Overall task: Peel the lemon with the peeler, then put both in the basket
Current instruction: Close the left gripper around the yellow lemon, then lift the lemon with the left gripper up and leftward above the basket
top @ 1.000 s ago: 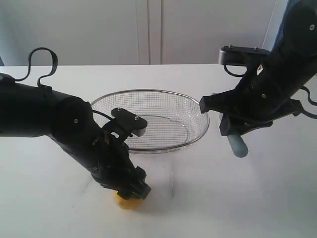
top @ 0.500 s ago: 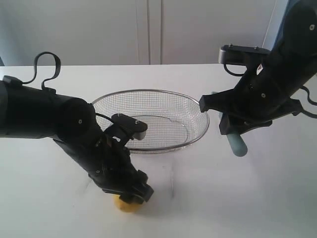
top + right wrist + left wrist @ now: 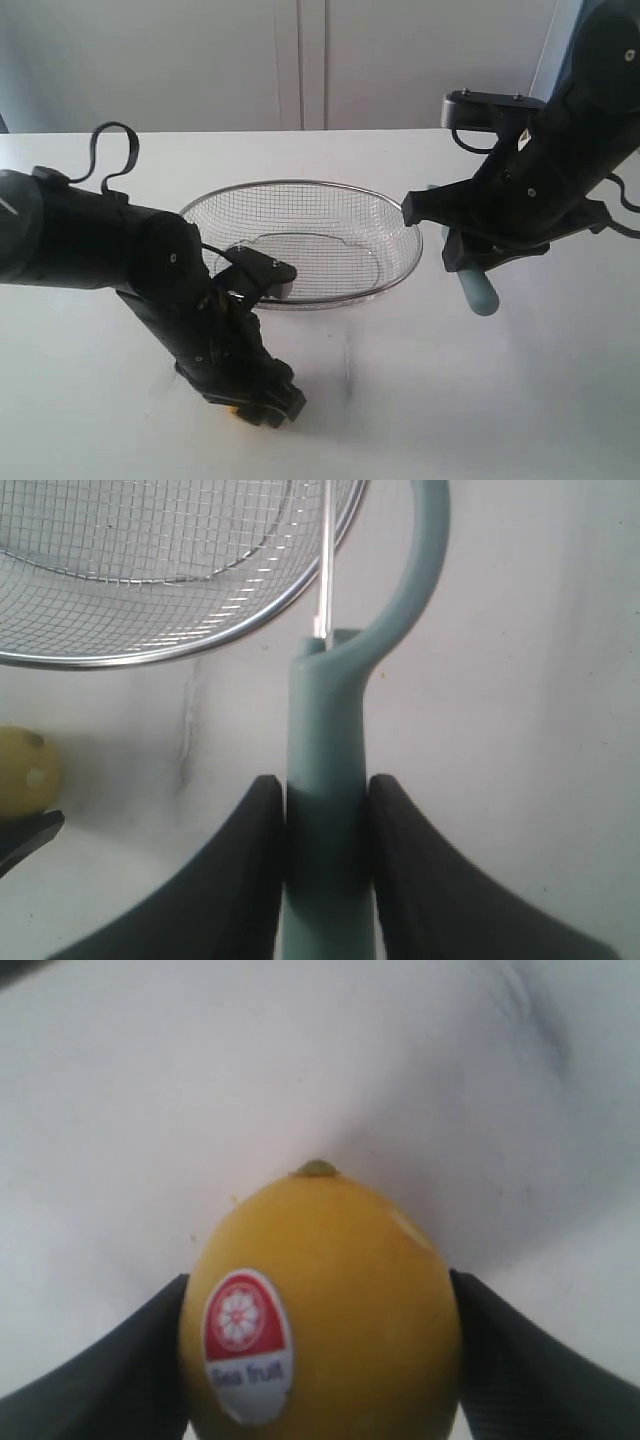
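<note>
The yellow lemon [image 3: 320, 1300], with a red and white sticker, lies on the white table. My left gripper [image 3: 320, 1360] is open, one black finger close against each side of the lemon. From the exterior view only a sliver of the lemon [image 3: 235, 410] shows under the left gripper [image 3: 262, 408]. The right gripper [image 3: 327, 800] is shut on the teal handle of the peeler [image 3: 325, 730]. It holds the peeler [image 3: 478, 290] above the table, just right of the wire basket [image 3: 300, 183]. The peeler's metal blade points toward the basket's rim [image 3: 250, 620].
The basket is empty and sits mid-table between the arms. A white cabinet wall stands behind the table. The lemon [image 3: 25, 770] also shows at the edge of the right wrist view, past the basket.
The left arm has come down and toward the table's front, so its fingers now straddle the lemon and hide most of it. The right arm and the peeler have not moved.
</note>
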`<state>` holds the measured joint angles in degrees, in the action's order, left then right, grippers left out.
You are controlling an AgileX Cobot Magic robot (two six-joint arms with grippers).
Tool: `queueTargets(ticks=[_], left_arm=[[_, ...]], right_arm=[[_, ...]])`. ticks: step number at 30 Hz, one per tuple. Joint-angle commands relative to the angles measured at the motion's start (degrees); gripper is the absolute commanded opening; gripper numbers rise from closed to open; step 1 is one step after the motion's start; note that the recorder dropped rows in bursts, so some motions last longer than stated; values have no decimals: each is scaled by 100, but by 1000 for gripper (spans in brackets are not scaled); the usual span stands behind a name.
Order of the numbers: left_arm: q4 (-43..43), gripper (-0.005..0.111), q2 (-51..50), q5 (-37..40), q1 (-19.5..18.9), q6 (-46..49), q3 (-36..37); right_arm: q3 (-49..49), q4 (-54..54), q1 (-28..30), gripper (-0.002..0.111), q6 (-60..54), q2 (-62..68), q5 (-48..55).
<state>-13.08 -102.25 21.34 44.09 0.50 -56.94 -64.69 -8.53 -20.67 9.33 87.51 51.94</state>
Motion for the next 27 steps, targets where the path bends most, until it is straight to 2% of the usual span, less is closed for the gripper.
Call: queueTargets(ticks=[1, 4, 6, 8, 15, 27], left_arm=[[-15, 69, -105, 126, 4, -50, 21], [-15, 67, -107, 82, 4, -50, 21], [-15, 60, -107, 82, 4, -50, 21], [-15, 49, -107, 82, 4, -50, 21], [40, 1, 48, 183, 4, -50, 21], [212, 0, 923, 435, 4, -50, 21]], right_arm=[[21, 2, 27, 0, 11, -75, -44], [21, 2, 27, 0, 11, -75, -44], [21, 2, 27, 0, 11, -75, -44], [21, 2, 27, 0, 11, -75, -44], [21, 2, 27, 0, 11, -75, -44], [21, 2, 27, 0, -19, -75, -48]])
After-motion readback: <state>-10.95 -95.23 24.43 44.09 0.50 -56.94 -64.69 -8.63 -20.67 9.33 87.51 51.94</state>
